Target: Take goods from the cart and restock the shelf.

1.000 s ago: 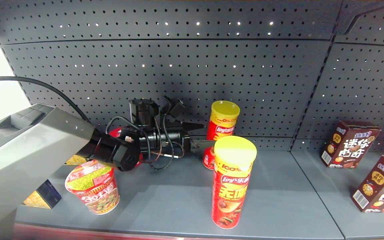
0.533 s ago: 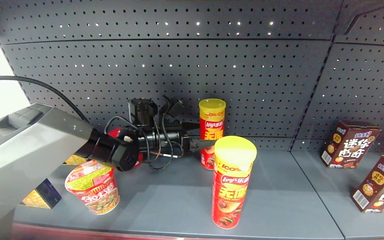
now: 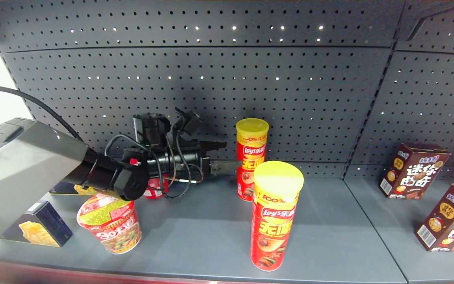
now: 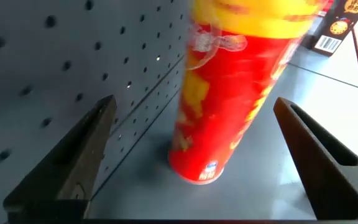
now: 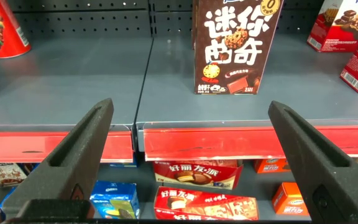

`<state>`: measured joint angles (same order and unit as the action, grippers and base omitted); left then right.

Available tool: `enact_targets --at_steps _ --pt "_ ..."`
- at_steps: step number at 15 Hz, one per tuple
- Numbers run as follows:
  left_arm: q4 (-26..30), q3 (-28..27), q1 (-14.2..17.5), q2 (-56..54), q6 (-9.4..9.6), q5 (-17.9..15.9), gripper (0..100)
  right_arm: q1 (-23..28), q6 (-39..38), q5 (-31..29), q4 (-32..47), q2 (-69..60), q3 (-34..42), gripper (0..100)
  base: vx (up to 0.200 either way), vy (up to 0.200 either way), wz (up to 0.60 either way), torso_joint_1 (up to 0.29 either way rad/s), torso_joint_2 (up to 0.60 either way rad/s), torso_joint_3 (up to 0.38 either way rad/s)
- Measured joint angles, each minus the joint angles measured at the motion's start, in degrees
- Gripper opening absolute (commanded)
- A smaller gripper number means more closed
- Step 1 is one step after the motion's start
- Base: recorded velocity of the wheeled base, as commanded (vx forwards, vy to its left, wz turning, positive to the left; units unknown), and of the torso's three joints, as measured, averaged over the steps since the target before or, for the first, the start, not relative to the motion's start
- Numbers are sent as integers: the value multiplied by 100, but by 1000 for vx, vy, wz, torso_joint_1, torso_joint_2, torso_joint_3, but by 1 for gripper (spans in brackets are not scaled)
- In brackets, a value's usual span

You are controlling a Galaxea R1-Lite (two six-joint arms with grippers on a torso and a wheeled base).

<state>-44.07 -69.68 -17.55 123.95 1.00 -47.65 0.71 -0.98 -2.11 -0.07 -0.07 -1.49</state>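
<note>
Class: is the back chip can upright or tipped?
Upright. The back can stands on its base on the shelf, sides vertical.

Shelf deck [image 3: 195, 240]: matt grey painted metal, smooth. Back panel [image 3: 211, 79]: same finish, perforated. Near chip can [image 3: 274, 228]: glossy printed wrap, yellow plastic lid [image 3: 278, 177]. Noodle cup [image 3: 110, 227]: glossy film. Brown box [image 3: 414, 170]: cardboard, slight sheen.

Right gripper [image 5: 191, 106]: jaws spread wide apart, facing the front of the grey shelf [image 5: 73, 81].

Landmark: brown biscuit box [image 5: 235, 46], upright on that shelf, near its front edge. A red price rail [image 5: 229, 140] runs along the edge just before the box.

A red canister [image 5: 2, 28] stands well apart to one side of the box. Red packs [image 5: 353, 43] stand near it on the opposite side.

Tier beneath the box: red carton [image 5: 194, 174], blue packet [image 5: 114, 199], orange box [image 5: 291, 198].
</note>
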Motion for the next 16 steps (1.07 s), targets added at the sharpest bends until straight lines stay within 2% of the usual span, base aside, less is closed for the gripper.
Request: enact_targets --at_steps 5,8,12,15,16 --pt "-7 105 85 -240 61 44 100 0 0 0 0 0 0 100 0 0 0 0 0 0" --pt "-5 124 85 -472 66 471 100 0 0 0 0 0 0 100 0 0 0 0 0 0" --pt "-10 400 94 -931 212 718 100 0 0 0 0 0 0 100 0 0 0 0 0 0" --pt "4 806 94 -1329 226 1180 100 0 0 0 0 0 0 100 0 0 0 0 0 0" --pt "6 905 94 -1488 223 1626 100 0 2 0 0 0 0 100 0 0 0 0 0 0"
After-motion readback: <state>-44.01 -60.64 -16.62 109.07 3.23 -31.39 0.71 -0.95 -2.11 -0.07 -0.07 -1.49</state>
